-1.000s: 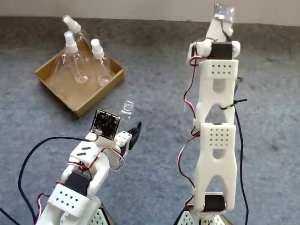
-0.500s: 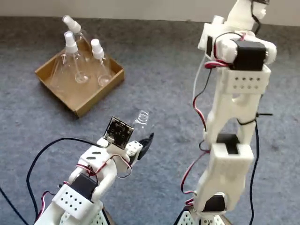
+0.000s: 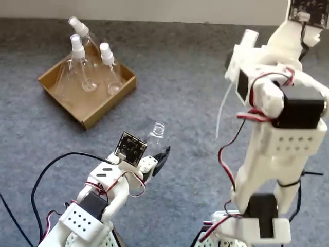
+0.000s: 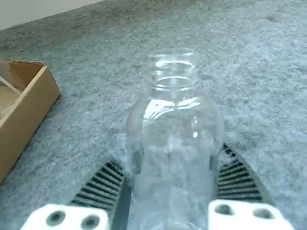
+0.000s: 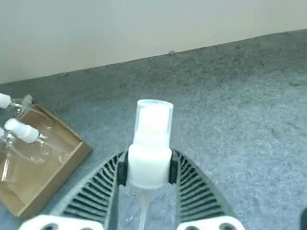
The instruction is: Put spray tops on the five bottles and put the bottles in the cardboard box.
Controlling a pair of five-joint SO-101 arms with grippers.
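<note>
Snugly, left hand [image 4: 171, 165] grips bottle [image 4: 175, 127]; right hand [image 5: 149, 162] grips spray top [image 5: 153, 122].

Illumination is bright, even and diffuse across the grey carpet [image 3: 180, 77]; no single source direction is evident. Shadows on it are faint and soft-edged. Small glints mark the clear bottle [image 4: 175, 143] at neck and shoulder. The white spray top [image 5: 149, 143] shows little surface shading. The pale wall [image 5: 96, 33] forms the brightest band.
</note>
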